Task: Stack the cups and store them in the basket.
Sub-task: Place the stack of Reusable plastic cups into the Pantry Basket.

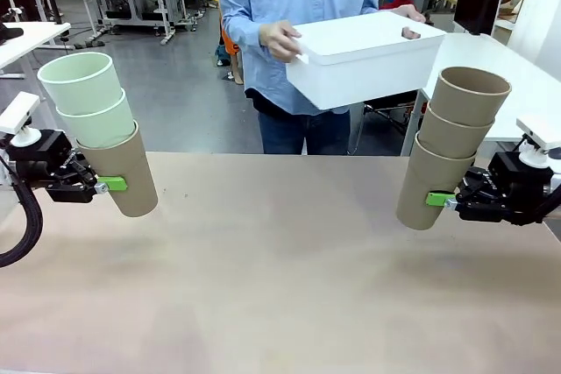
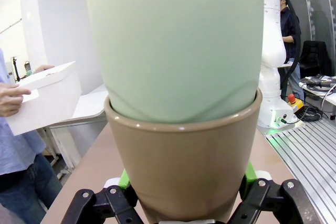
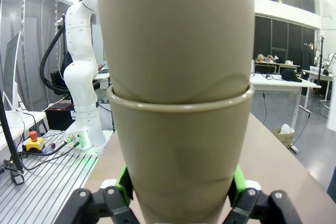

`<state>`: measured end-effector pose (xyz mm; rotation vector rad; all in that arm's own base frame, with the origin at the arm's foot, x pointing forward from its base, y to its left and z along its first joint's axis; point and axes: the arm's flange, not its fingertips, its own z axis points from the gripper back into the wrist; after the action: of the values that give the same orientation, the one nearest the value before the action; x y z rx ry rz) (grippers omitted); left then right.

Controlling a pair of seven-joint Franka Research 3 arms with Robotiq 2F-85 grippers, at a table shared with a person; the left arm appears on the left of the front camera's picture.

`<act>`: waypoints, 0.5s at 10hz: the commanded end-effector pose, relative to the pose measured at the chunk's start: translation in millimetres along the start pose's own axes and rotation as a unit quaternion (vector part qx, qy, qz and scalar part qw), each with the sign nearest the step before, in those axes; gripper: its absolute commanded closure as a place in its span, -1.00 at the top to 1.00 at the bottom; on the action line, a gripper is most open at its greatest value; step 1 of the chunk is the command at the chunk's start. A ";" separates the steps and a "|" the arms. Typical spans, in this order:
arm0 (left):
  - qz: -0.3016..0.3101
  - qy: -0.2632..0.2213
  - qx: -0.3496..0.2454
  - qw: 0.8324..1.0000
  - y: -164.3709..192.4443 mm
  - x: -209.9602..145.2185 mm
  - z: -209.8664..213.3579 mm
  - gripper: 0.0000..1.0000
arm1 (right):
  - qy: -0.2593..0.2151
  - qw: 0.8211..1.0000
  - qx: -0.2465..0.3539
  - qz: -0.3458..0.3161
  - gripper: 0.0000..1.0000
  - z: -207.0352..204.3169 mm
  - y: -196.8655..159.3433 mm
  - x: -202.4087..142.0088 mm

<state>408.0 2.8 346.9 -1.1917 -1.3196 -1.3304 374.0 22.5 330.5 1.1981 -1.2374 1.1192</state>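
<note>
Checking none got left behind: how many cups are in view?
6. The left gripper holds a stack of three: two mint green cups nested in a tan cup. The right gripper holds three nested tan cups. Another could hide inside a stack.

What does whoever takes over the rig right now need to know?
Left pincer: shut on the mixed stack, a tan cup at the bottom with two mint cups nested in it, tilted.
Right pincer: shut on the tan stack, three tan cups nested, tilted.
Basket: in the person's hands at the far side, above the table.
Done: six cups nested into two stacks of three.
Left: join the stacks, then put them in the basket.
</note>
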 end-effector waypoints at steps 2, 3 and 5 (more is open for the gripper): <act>-0.006 -0.004 -0.002 1.000 -1.2 3.6 -1.0 0.72 | -0.001 1.000 0.000 0.004 0.70 0.3 0.3 4.0; -0.006 -0.004 -0.002 1.000 -1.2 3.6 -1.0 0.72 | -0.001 1.000 0.000 0.004 0.70 0.3 0.3 4.0; -0.006 -0.004 -0.002 1.000 -1.2 3.6 -1.0 0.72 | -0.001 1.000 0.000 0.004 0.70 0.3 0.3 4.0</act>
<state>408.0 2.8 346.9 -1.1917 -1.3196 -1.3304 374.0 22.5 330.5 1.1981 -1.2374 1.1192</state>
